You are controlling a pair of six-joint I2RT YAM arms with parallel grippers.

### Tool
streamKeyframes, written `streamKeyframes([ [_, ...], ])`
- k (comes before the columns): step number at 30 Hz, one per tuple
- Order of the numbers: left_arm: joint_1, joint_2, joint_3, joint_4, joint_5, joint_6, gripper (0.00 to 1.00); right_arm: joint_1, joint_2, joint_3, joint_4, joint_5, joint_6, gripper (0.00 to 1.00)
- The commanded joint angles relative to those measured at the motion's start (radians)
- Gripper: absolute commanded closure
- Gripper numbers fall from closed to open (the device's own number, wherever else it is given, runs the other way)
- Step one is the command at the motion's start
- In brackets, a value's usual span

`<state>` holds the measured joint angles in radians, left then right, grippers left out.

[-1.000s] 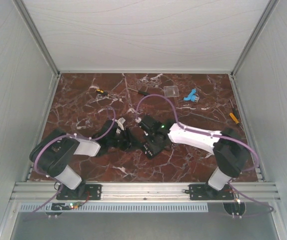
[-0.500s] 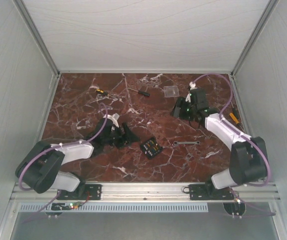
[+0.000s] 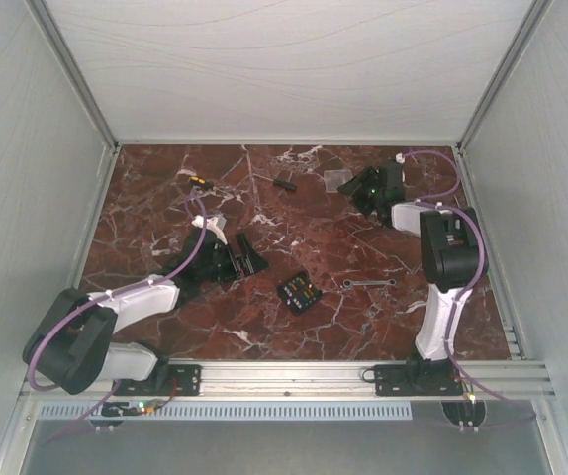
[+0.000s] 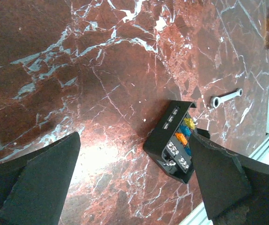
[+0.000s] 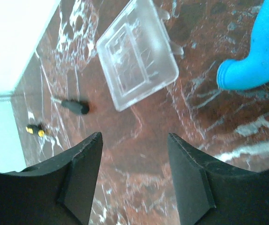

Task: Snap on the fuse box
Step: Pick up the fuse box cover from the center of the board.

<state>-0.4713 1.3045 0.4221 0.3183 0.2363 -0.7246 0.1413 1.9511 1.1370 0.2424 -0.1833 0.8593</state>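
Plastic, small and rigid, the fuse box [image 4: 174,140] should be light and slick: pinch its opposite side walls, clear of the fuses [image 4: 181,137]. It lies on the counter [image 4: 78,70] just ahead of the left gripper [image 4: 132,187], spread wide and empty; the right gripper [image 5: 134,173], partly spread, holds nothing.

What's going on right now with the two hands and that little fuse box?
Left hand open, empty, just short of the fuse box. Right hand open near the clear lid, not gripping. Fuse box uncovered on table; wrench lies apart.
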Motion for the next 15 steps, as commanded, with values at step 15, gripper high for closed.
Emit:
streamKeyframes([
  [15, 0.002, -0.012, 0.008, 0.024, -0.027, 0.007, 0.01, 0.089, 0.300, 0.131, 0.234, 0.349, 0.477, 0.49],
])
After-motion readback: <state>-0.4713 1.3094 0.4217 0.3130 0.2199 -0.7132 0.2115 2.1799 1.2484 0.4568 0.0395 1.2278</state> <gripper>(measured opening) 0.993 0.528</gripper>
